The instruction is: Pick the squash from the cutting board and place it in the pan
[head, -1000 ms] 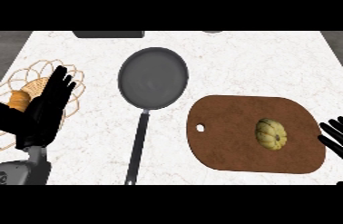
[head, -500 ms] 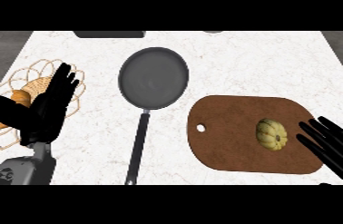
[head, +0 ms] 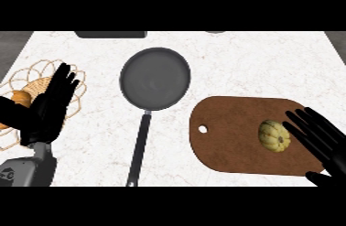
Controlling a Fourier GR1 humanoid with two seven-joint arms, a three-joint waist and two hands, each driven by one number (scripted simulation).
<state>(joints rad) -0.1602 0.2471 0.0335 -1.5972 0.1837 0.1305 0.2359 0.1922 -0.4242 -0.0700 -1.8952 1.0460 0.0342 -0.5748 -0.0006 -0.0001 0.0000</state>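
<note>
A small pale yellow squash (head: 273,135) lies on the right part of the brown cutting board (head: 229,147). My right hand (head: 324,140) reaches in from the right edge, fingers straight and spread, their nearest tip already at the squash's upper right edge. A dark round pan (head: 154,78) sits left of the board, its long handle (head: 138,149) pointing toward me. At the left my left hand (head: 49,106) stands open, fingers up, holding nothing.
A wire basket (head: 27,90) with an orange fruit (head: 20,99) in it sits at the far left, partly behind my left hand. A dark object (head: 110,34) lies at the counter's back edge.
My right hand has come further in from the right edge over the board toward the squash. The left hand has shifted slightly.
</note>
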